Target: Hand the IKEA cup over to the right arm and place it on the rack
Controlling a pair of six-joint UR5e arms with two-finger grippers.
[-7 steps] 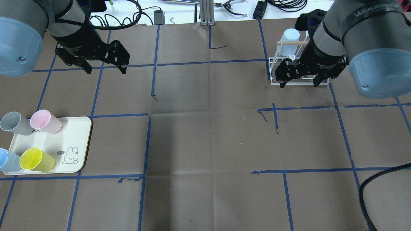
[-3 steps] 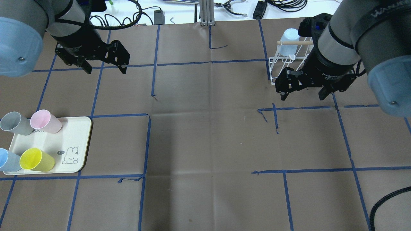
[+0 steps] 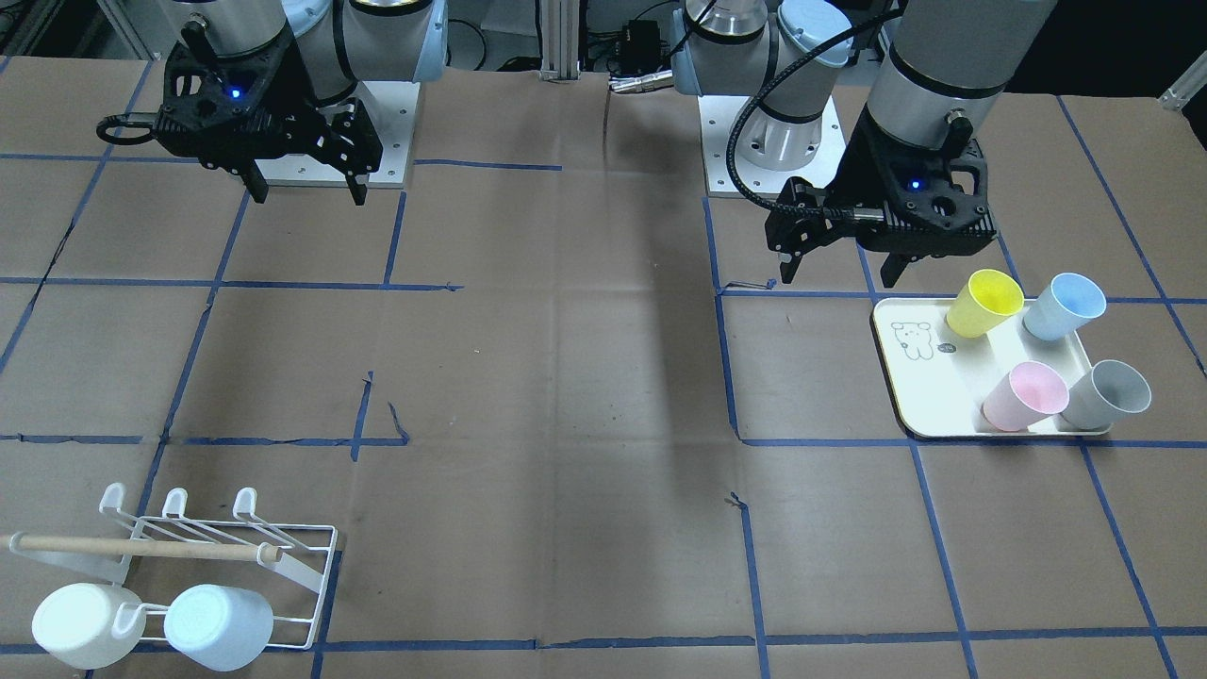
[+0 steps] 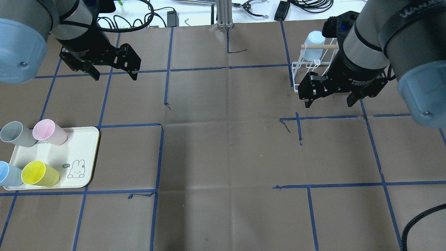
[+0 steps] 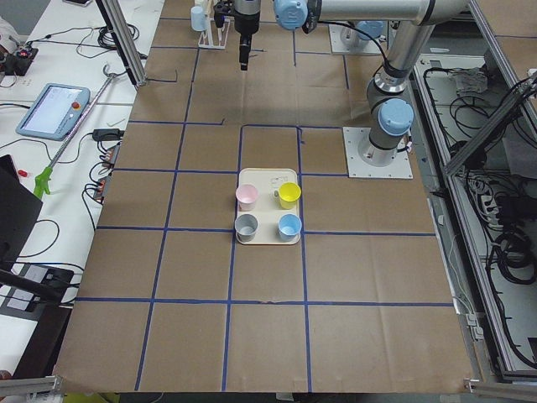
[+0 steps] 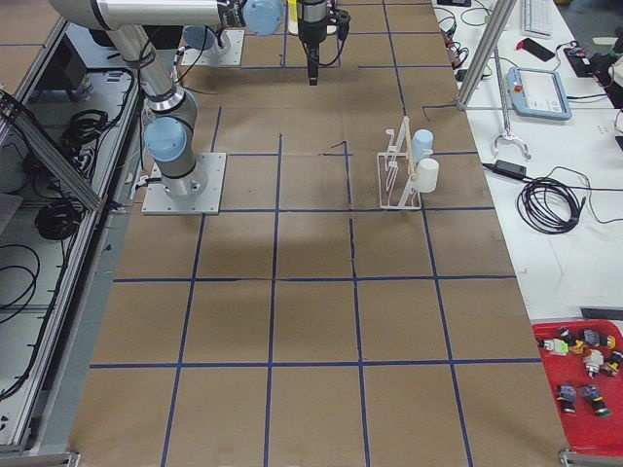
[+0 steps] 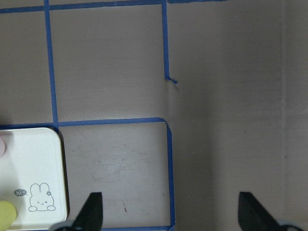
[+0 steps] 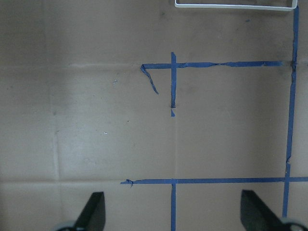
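Presumably the next fetch across the brown-paper table [image 4: 223, 157] fell to the left arm [image 4: 35, 14], which would do best to clamp a cup low, leaving the rim for the right arm [image 4: 369, 35] hanging near the far edge. There the white wire rack [image 3: 243, 498] held a white cup [image 3: 75, 622] and a pale blue cup [image 3: 219, 615] on rounded prongs. Toward the left edge, the cream tray [image 4: 85, 146] bore smooth, tapered cups [image 4: 38, 173]. Left pincer [image 4: 114, 76] and right pincer [image 4: 328, 104] gaped wide, empty.

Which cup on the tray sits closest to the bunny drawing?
The yellow cup. It is beside the bunny drawing; the pink cup, grey cup and blue cup sit farther away.
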